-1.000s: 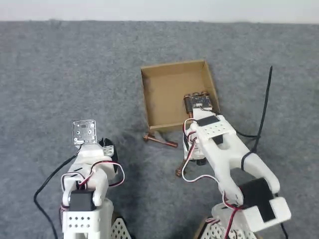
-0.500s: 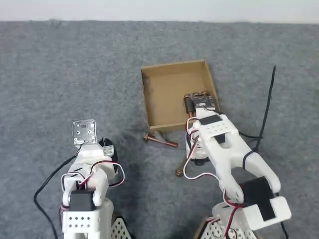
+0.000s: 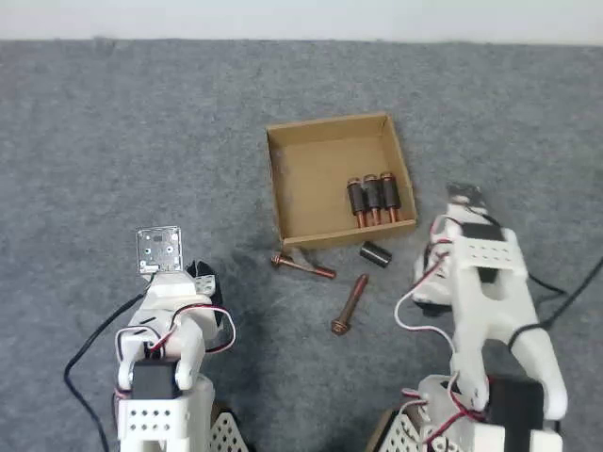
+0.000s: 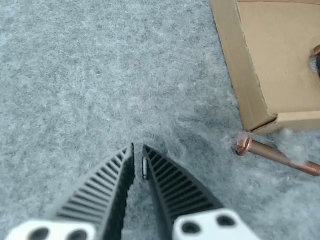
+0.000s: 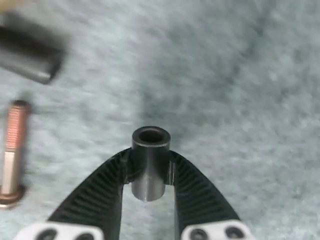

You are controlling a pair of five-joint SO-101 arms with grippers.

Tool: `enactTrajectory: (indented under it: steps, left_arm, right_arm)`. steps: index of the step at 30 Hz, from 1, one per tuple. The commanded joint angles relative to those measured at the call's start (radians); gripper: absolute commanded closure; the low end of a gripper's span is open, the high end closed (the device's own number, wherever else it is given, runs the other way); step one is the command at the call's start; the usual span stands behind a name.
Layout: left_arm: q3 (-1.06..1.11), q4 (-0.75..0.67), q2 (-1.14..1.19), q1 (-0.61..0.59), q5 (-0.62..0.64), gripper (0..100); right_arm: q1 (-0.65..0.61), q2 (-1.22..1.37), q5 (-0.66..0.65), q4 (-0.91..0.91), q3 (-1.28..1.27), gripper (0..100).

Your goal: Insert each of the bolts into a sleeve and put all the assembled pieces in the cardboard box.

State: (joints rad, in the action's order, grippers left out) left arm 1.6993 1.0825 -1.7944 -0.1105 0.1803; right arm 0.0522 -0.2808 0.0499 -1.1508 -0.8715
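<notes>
The cardboard box holds three assembled bolt-and-sleeve pieces along its right side. In front of it lie a loose black sleeve and two copper bolts. My right gripper is shut on another black sleeve, held upright above the carpet, right of the box. The loose sleeve and a bolt lie off to its side. My left gripper is shut on nothing, low over the carpet left of the box, with a bolt by the box corner.
Grey carpet covers the whole table. A black cable trails at the right beside the right arm. Open carpet lies left of and behind the box.
The right arm has swung from the box's front right corner out to the right, uncovering the assembled pieces, the loose sleeve and a bolt. The left arm has not moved.
</notes>
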Motion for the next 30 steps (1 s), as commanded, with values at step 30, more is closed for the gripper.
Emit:
enactTrajectory:
  steps: [30]
  left_arm:
    - [-0.851, 0.201, 0.855, 0.361, -0.06, 97]
  right_arm:
    - [0.197, -0.061, -0.1, 0.122, -0.064, 99.2]
